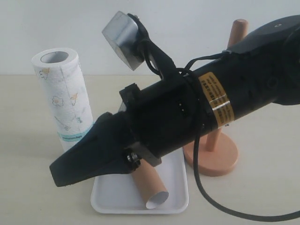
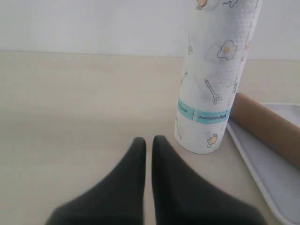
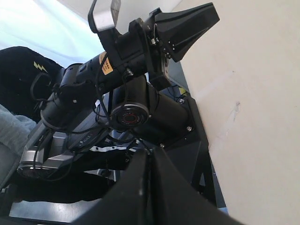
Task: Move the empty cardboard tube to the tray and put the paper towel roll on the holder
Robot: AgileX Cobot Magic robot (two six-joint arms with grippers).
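- Broadly, the pale table (image 1: 28, 187) carries everything, with a white wall behind it.
- My right arm (image 1: 197, 112) reaches in from the right of the exterior view and crosses in front of most of the scene, its grey wrist camera (image 1: 123, 40) sticking up.
- The paper towel roll (image 1: 61, 103) stands upright on the table, just beside the tray's left edge, with its hollow core facing up. It is not on the holder.
- The holder (image 1: 218, 157) stands just right of the tray. Its pole top is bare, and my arm hides the middle.
- The tray (image 1: 108, 197) sits flat between the roll and the holder.
- The empty cardboard tube (image 1: 147, 183) lies inside the tray, its whitish open end towards the exterior camera.
- My right gripper (image 1: 58, 176) is clenched on nothing, in front of the roll's lower part.
- My left gripper (image 2: 147, 140) is clenched and empty, low over bare table, near the roll but apart from it.
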